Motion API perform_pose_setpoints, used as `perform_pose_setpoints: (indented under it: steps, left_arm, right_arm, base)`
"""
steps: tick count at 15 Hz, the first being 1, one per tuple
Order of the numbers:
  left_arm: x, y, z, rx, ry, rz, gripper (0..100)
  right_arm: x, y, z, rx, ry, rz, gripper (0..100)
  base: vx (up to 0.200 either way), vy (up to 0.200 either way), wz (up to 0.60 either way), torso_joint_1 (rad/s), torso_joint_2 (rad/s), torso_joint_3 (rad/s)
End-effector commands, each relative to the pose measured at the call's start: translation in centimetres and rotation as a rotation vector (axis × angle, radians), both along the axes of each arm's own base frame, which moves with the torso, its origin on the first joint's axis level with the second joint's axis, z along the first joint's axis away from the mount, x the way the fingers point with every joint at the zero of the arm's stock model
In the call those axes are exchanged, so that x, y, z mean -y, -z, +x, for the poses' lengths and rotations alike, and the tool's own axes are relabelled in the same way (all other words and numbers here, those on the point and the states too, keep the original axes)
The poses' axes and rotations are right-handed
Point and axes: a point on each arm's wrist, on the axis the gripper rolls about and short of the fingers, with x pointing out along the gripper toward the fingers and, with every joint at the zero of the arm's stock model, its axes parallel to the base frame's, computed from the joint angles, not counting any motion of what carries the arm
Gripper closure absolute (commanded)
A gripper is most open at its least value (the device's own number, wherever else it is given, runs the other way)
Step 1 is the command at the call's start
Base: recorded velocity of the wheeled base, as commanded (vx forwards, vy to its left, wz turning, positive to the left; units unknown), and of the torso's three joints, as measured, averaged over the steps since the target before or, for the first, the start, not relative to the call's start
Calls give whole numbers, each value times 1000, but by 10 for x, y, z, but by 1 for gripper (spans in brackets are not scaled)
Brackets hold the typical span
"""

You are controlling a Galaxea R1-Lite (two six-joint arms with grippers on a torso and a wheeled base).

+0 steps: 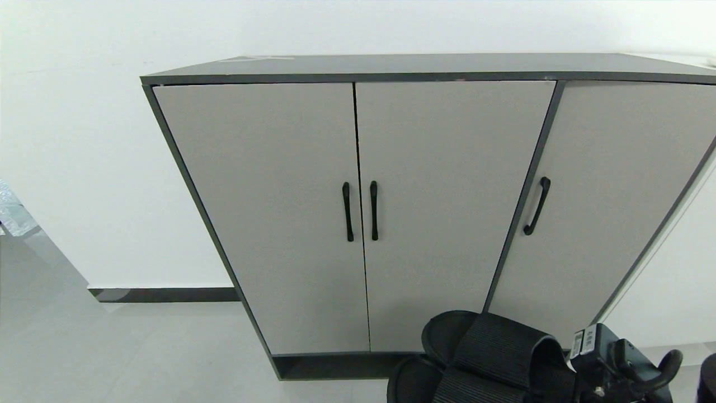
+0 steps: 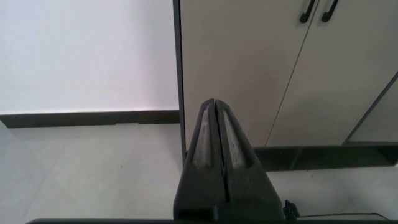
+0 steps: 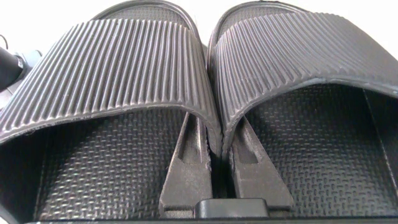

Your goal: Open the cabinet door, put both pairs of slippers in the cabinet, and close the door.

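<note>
Cabinet (image 1: 358,70) fills centre of head view, all three doors (image 1: 268,212) shut. Slippers (image 1: 492,352), one black pair, at lower right of frame, in front of cabinet base. Right gripper (image 3: 216,130) holds them side by side, fingers (image 3: 186,168) pinching adjoining strap edges together. Left gripper (image 2: 214,112) pressed together, holding nothing, above floor (image 2: 93,174) near cabinet's lower left corner.
</note>
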Motion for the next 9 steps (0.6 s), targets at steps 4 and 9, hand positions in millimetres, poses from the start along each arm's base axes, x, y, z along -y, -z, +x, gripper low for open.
perform_pose_setpoints:
  steps: [4, 9]
  left_arm:
    - [0, 0, 0, -1, 0, 0, 100]
    - [0, 0, 0, -1, -2, 1, 100]
  right_arm:
    - [1, 1, -1, 11, -5, -12, 100]
    - [2, 2, -2, 10, -6, -16, 100]
  base:
    - [150, 0, 0, 1, 8, 8]
    - [80, 0, 0, 1, 2, 2]
